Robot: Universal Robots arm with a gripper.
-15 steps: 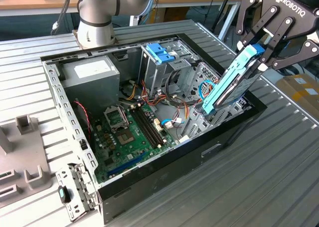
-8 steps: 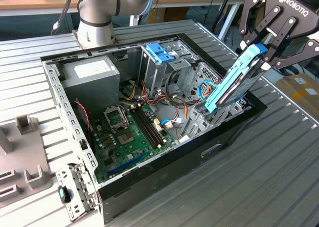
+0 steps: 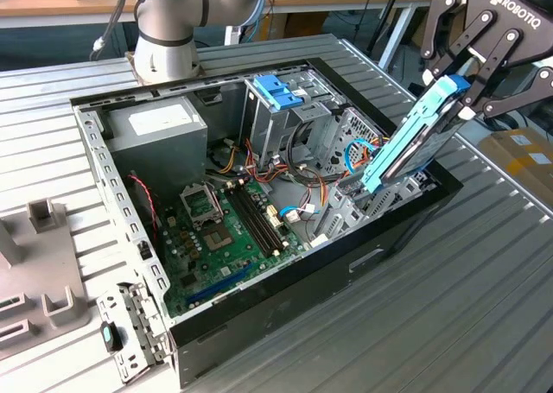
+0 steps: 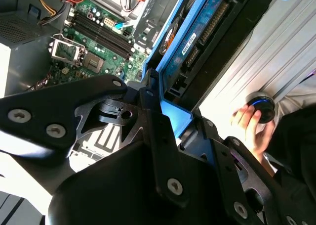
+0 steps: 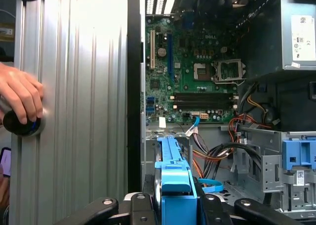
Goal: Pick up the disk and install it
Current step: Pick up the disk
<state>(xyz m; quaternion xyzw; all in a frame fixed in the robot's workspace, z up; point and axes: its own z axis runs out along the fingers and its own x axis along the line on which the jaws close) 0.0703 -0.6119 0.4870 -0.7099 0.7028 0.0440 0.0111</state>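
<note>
The disk (image 3: pixel 413 142), a silver drive in a blue carrier frame, hangs steeply tilted over the open computer case (image 3: pixel 285 289) at the exterior view's right. Its lower end reaches down among the metal brackets and cables inside the case's right wall. My gripper (image 3: pixel 460 89) is shut on the disk's upper end, one black finger on each side of the blue frame. In the second wrist view the disk (image 4: pixel 197 37) runs away from the gripper (image 4: pixel 165 111) toward the case. In the first wrist view the blue carrier (image 5: pixel 174 178) sits between the fingers (image 5: pixel 210 205).
Inside the case lie a green motherboard (image 3: pixel 225 229), a grey metal box (image 3: pixel 155 129) with a white sticker, and a drive cage with a blue handle (image 3: pixel 278 91). A person's hand (image 5: pixel 19 99) rests on a black knob on the slatted table. Grey fixtures (image 3: pixel 34 263) stand at the exterior view's left.
</note>
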